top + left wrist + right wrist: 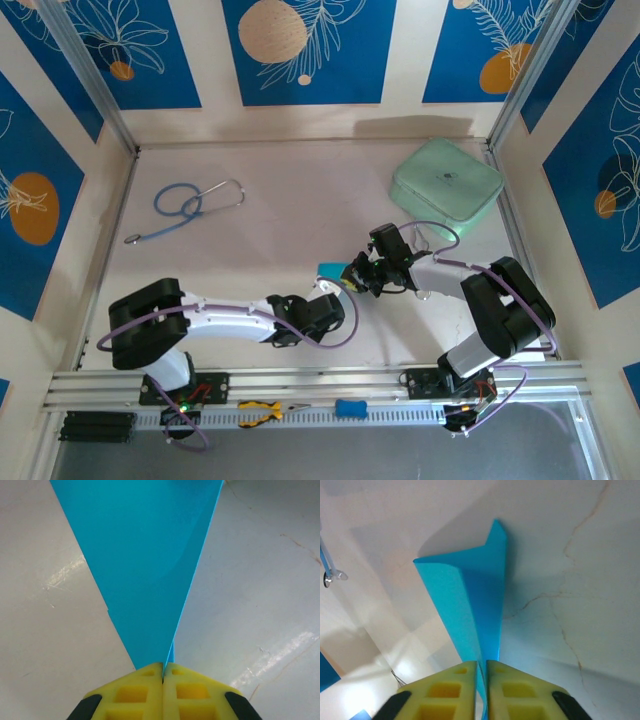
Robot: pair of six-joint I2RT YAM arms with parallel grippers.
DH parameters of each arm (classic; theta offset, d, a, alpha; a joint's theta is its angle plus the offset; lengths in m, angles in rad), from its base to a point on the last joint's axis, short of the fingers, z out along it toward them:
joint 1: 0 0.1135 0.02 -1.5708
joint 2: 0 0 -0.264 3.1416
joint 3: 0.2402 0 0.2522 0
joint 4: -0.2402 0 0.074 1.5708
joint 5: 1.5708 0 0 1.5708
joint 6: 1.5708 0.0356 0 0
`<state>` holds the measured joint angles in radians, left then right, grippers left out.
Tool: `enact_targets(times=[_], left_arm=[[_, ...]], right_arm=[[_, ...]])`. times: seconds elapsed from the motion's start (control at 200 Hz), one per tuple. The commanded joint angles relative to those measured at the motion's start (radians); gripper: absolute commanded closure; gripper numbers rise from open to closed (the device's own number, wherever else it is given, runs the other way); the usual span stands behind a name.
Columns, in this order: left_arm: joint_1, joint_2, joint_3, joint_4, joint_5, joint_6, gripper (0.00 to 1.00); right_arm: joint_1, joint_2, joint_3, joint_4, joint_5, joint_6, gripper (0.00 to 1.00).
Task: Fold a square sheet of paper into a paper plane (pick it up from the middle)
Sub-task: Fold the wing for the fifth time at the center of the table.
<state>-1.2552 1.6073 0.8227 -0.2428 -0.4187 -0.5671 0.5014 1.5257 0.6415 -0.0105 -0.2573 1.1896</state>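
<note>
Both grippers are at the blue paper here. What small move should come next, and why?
Probably open the right gripper and draw it back. The left gripper is pinched shut on the folded sheet of paper, so it can likely hold it alone; a thin gap shows between the right gripper's pads, around the paper.

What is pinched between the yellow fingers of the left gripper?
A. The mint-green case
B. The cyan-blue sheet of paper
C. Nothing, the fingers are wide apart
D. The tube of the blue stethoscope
B: in the left wrist view the left gripper is shut, and the cyan-blue sheet of paper runs down into the seam between its yellow fingers.
</note>
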Motion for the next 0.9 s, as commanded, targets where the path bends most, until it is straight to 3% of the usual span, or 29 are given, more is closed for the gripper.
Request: enact_targets(times=[0.0, 0.13, 0.225, 0.695, 0.895], left_arm=[[-0.006, 0.015, -0.005, 0.015, 0.022, -0.012, 0.93], [-0.003, 0.022, -0.014, 0.048, 0.043, -0.031, 0.92], [-0.002, 0.033, -0.017, 0.070, 0.057, -0.043, 0.91], [-0.001, 0.090, -0.019, 0.101, 0.079, -0.109, 0.91], [0.012, 0.090, -0.057, 0.174, 0.124, -0.135, 0.95]], right_arm=[[-0.009, -0.048, 0.025, -0.061, 0.013, -0.045, 0.75], [-0.020, -0.113, 0.036, -0.167, 0.078, -0.111, 0.56], [-0.037, -0.167, 0.031, -0.233, 0.116, -0.145, 0.50], [-0.083, -0.323, -0.054, -0.293, 0.117, -0.161, 0.48], [-0.055, -0.410, -0.127, -0.220, 0.173, -0.167, 0.54]])
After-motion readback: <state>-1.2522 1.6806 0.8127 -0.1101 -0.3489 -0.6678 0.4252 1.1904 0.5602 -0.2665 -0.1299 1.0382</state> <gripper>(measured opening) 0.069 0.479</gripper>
